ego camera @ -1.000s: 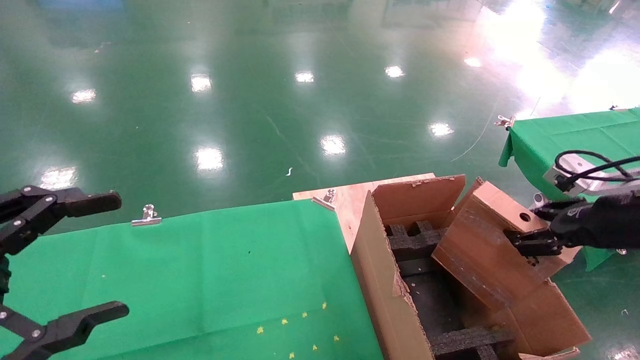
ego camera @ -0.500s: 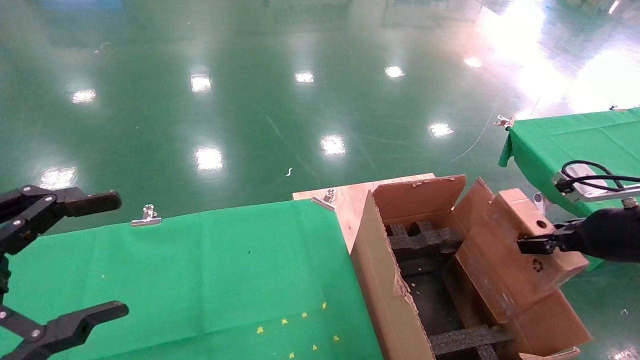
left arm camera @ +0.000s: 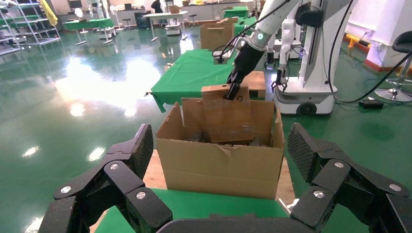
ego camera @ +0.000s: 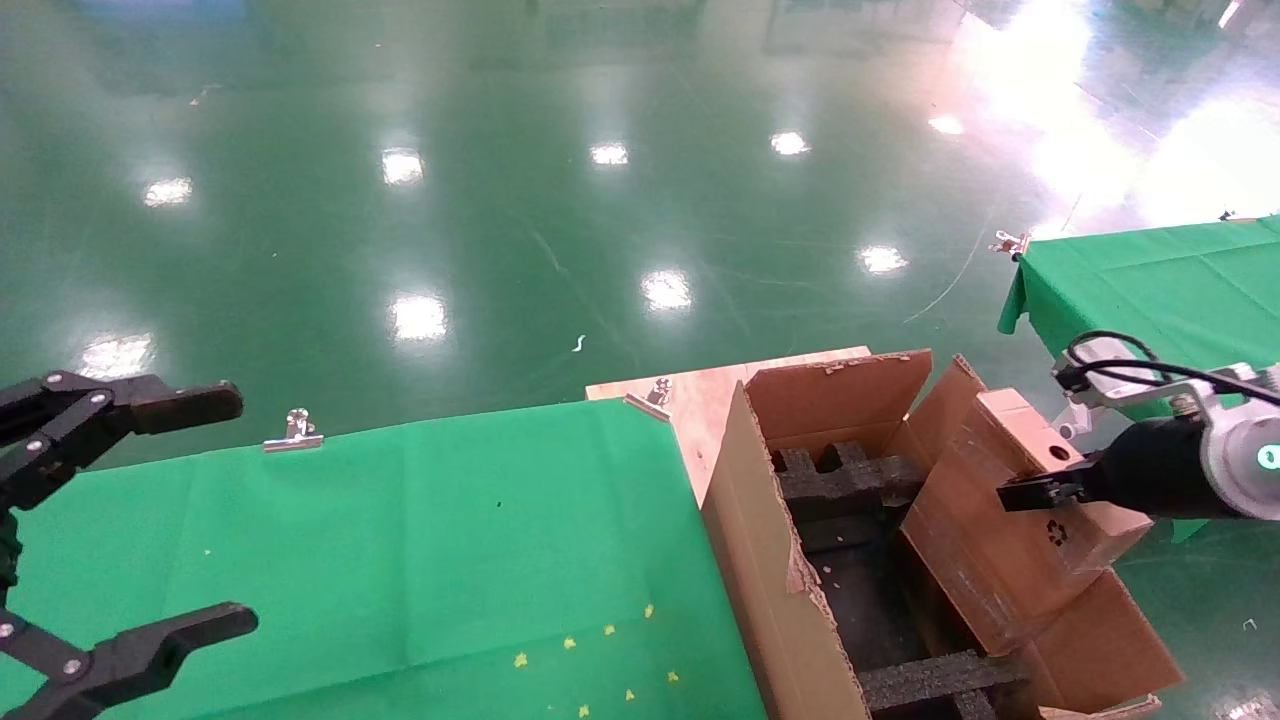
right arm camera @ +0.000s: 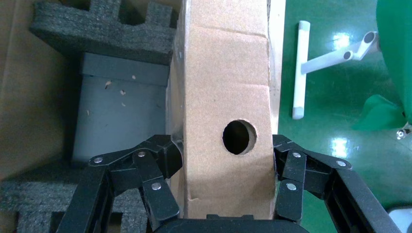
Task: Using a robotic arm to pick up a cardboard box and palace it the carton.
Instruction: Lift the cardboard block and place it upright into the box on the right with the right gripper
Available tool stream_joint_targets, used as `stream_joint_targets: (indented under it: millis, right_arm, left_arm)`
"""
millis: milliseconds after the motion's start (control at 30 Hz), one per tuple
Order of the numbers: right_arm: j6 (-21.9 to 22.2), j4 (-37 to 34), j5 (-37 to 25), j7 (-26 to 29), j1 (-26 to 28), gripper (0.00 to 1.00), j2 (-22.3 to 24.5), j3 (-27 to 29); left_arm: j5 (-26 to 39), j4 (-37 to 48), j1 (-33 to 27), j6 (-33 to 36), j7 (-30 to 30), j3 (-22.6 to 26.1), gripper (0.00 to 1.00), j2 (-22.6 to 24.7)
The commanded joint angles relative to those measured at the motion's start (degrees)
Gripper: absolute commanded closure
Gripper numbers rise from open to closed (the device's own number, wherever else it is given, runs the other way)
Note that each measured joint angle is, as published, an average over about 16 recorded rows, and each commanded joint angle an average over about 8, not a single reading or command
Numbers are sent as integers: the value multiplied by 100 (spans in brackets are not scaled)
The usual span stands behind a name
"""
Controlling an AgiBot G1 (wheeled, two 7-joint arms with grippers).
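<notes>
My right gripper (ego camera: 1035, 488) on the white arm with the green-lit ring (ego camera: 1262, 457) is shut on the small brown cardboard box (ego camera: 1005, 530). The box is tilted, its lower end inside the carton (ego camera: 765, 560) at the right side, above the black foam inserts (ego camera: 850, 478). In the right wrist view the fingers (right arm camera: 160, 158) clamp both sides of the box (right arm camera: 226, 92) beside its round hole. The left wrist view shows the carton (left arm camera: 221, 162) with the box (left arm camera: 227, 114) standing in it. My left gripper (ego camera: 140, 515) is open and empty over the green table at the far left.
A green-clothed table (ego camera: 400, 530) with metal clips (ego camera: 292, 432) adjoins the carton; a wooden board (ego camera: 690, 395) lies under it. A second green table (ego camera: 1150, 280) stands at the right. A white pipe frame (right arm camera: 301, 68) lies on the glossy floor beside the carton.
My right gripper carried the box rightward, then a little back left, and its wrist turned so the green ring shows. The box's lower end sits deeper in the carton. The left arm stayed still.
</notes>
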Motion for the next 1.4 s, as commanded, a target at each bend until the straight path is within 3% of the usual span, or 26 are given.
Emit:
stream_joint_targets:
  millis: [33,600,1400]
  right_arm:
    - [51,0,-77,103,-60,100,-57,-40]
    - [677,1,-1123,1489,-640,100,-597,-295]
    - [1208,-100,-2697,3629,-1712,100,-1113,-522]
  left_arm:
    - [0,0,0,0,0,0,0,0]
    - [-1,0,0,-1,1,1,0,-1]
    - [-2,0,-1,-1,2,3,0,-1]
